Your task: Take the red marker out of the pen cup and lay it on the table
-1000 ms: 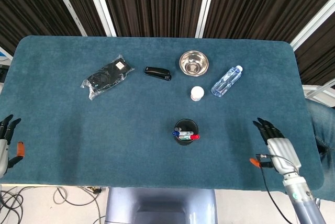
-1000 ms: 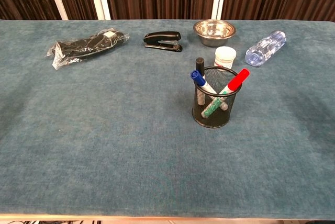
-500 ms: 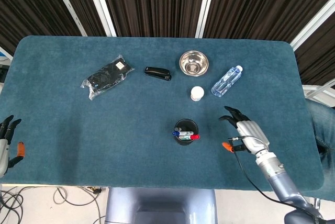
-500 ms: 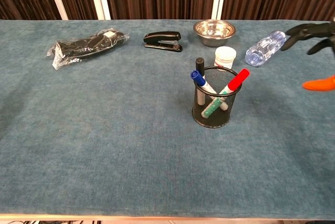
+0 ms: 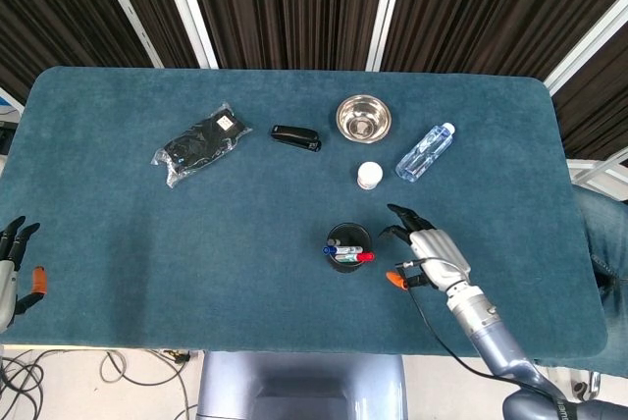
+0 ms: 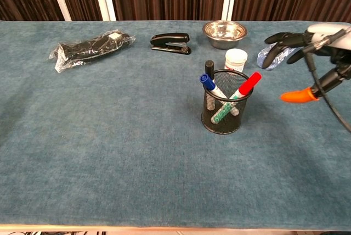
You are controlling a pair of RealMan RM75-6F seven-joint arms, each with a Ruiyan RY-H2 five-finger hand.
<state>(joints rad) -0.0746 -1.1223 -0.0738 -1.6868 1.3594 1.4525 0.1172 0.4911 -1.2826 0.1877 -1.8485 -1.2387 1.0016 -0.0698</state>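
Observation:
A black mesh pen cup [image 5: 347, 247] [image 6: 224, 108] stands near the table's middle front. It holds a red marker [image 6: 245, 87] [image 5: 363, 257] leaning right, a blue-capped marker [image 6: 211, 85], a black one and a green one. My right hand [image 5: 424, 246] [image 6: 307, 54] hovers open just right of the cup, fingers spread and pointing toward it, not touching. Its orange thumb tip [image 6: 296, 96] hangs low. My left hand [image 5: 14, 263] hovers open at the table's left front edge, far from the cup.
Behind the cup stand a small white jar [image 5: 369, 176], a steel bowl [image 5: 363, 118] and a lying water bottle [image 5: 425, 152]. A black stapler [image 5: 295, 137] and a black bagged item [image 5: 198, 143] lie at the back left. The blue cloth [image 5: 196, 243] covers the table.
My right hand has travelled left from the table's right front edge to just beside the pen cup. The left hand and all objects stayed still.

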